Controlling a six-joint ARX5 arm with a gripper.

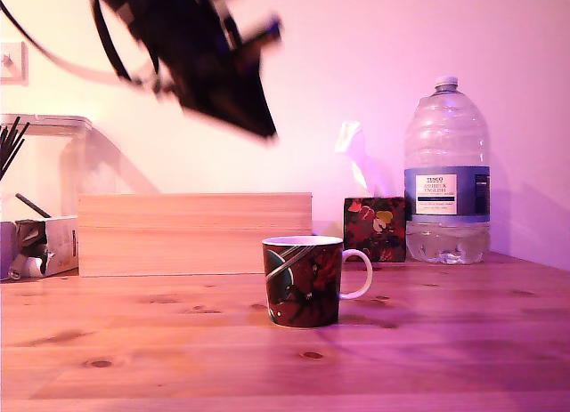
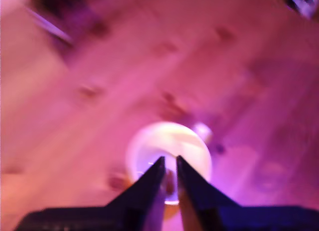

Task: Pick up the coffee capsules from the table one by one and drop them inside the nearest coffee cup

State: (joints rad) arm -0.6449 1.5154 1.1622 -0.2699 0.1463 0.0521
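Fingers (image 2: 170, 166) (blurred) high above coffee cup (image 1: 303, 282) — nearly closed

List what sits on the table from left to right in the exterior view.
Cardboard carton → pale wooden box → coffee cup → patterned tissue box → water bottle, all on the table.

A home, most likely, with a desk or dining table pressed into service. The pine table (image 1: 445, 341) has knots and grain and stands against a plain painted wall with a light switch (image 1: 11, 63) at the exterior view's left. On it sit household things: a patterned mug (image 1: 303, 283), a tissue box (image 1: 374, 228) with a tissue pulled up, a large supermarket water bottle (image 1: 446, 176) (label reads Tesco), a pale wooden box (image 1: 194, 234) and a clear plastic tub (image 1: 53, 163).
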